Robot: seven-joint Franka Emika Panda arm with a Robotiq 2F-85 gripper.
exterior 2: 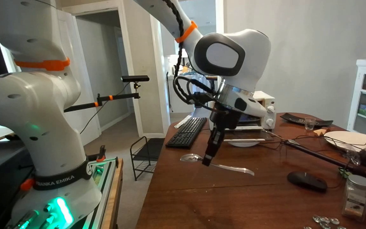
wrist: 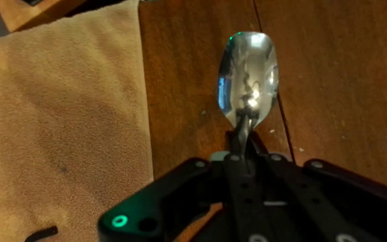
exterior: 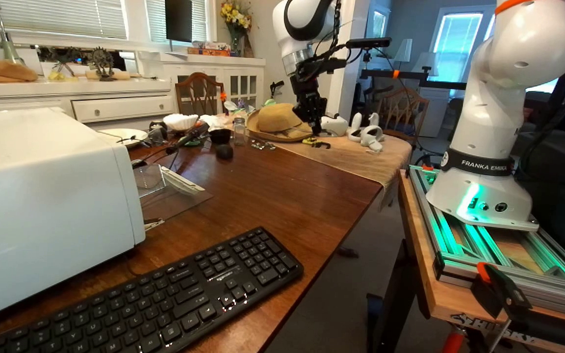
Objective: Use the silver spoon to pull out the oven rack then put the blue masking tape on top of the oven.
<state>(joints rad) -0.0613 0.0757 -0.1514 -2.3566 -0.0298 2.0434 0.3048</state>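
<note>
**Keyboard (exterior: 174, 294) up front, silver spoon (wrist: 249, 75) pinched in the gripper (exterior 2: 207, 160)**

Closest in an exterior view, the keyboard runs off at the lower left. Behind it on the left stands the white oven (exterior: 47, 211), cut by the left edge; its front faces away, and only a transparent panel (exterior: 184, 206) with a pale bar (exterior: 179, 180) shows past its corner. Further right, a straw hat (exterior: 272, 119) has its brim partly covered by the gripper, whose tips are too small and dark there to read.

In an exterior view, the spoon's bowl lies to the left and its handle to the right, with the gripper's fingers (exterior 2: 214, 144) crossing between, over the brown table (exterior 2: 176, 203); whether anything touches the wood cannot be told. Beyond, the arm's wrist (exterior 2: 233, 98) hides much of the oven's front, leaving two knobs (exterior 2: 269, 122) in sight; the oven rack cannot be picked out there. At right are a mouse (exterior 2: 307, 182), a lidded jar (exterior 2: 356, 197) and glass pieces (exterior 2: 324, 219) trimmed by the lower edge.

In the wrist view, a tan cloth (wrist: 62, 101) fills the left and is cropped. To its right the fingers are drawn together, clamping the spoon by its neck; the bowl juts out past them, while the rest of the handle is hidden among dark parts.
</note>
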